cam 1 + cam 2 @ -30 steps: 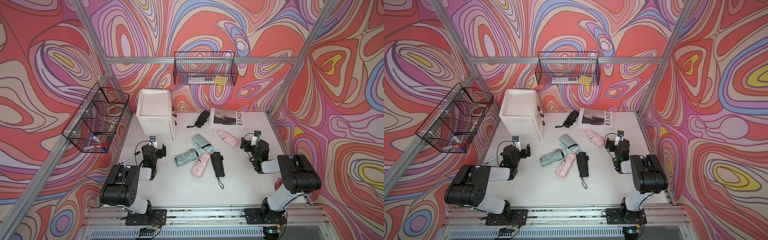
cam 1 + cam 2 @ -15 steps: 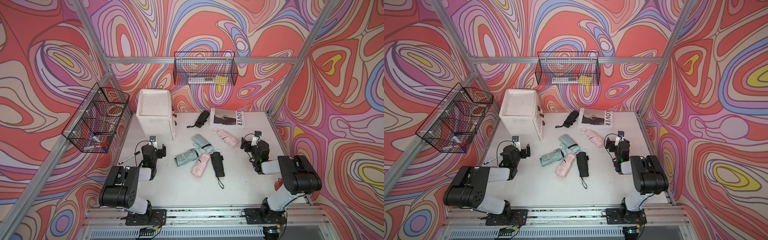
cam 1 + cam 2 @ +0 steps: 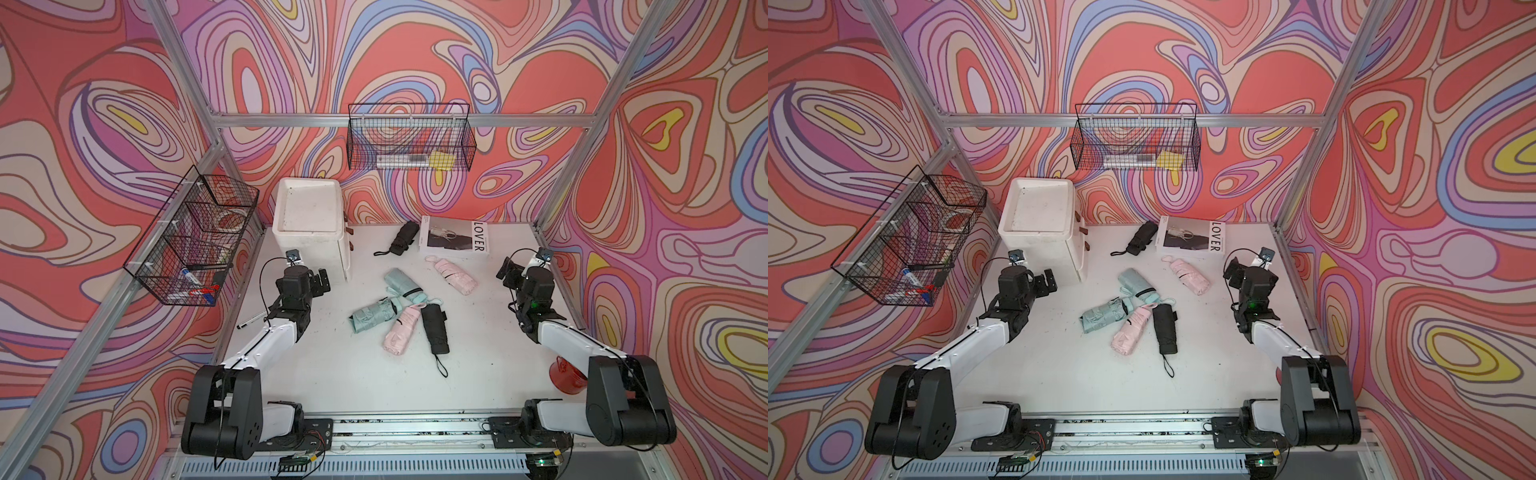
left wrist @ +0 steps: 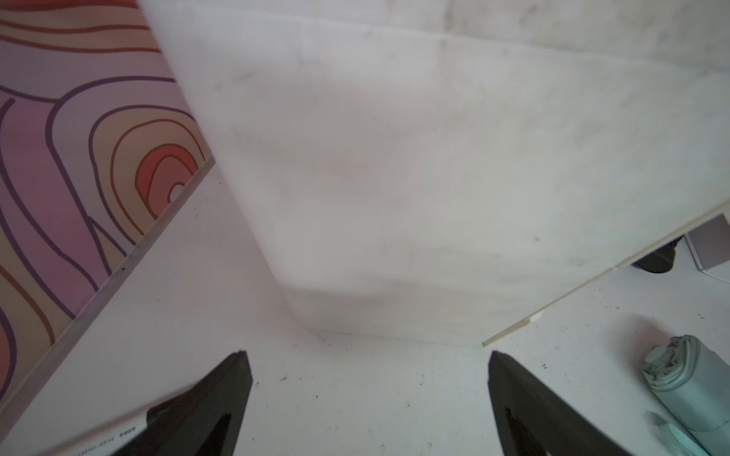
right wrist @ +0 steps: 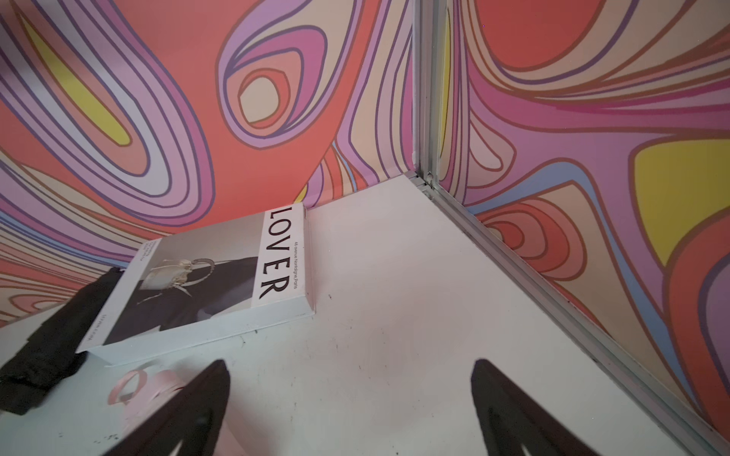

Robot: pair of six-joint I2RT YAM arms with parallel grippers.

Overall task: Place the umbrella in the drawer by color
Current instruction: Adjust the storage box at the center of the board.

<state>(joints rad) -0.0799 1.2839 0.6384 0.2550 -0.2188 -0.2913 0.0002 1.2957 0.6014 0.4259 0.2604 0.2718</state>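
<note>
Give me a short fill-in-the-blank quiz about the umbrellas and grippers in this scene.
1. The left gripper and the right gripper are both ___.
2. The book has a cover that reads ___.
3. The far black umbrella lies between the drawer unit and the ___.
Missing words: open; LOVER; book.

Walls [image 3: 415, 62] patterned in red-purple swirls, white table [image 3: 332, 374], white drawers [image 3: 307, 249], mint umbrellas [image 3: 371, 316], pink umbrellas [image 3: 399, 336], black umbrellas [image 3: 435, 332], red cup [image 3: 567, 376]
</note>
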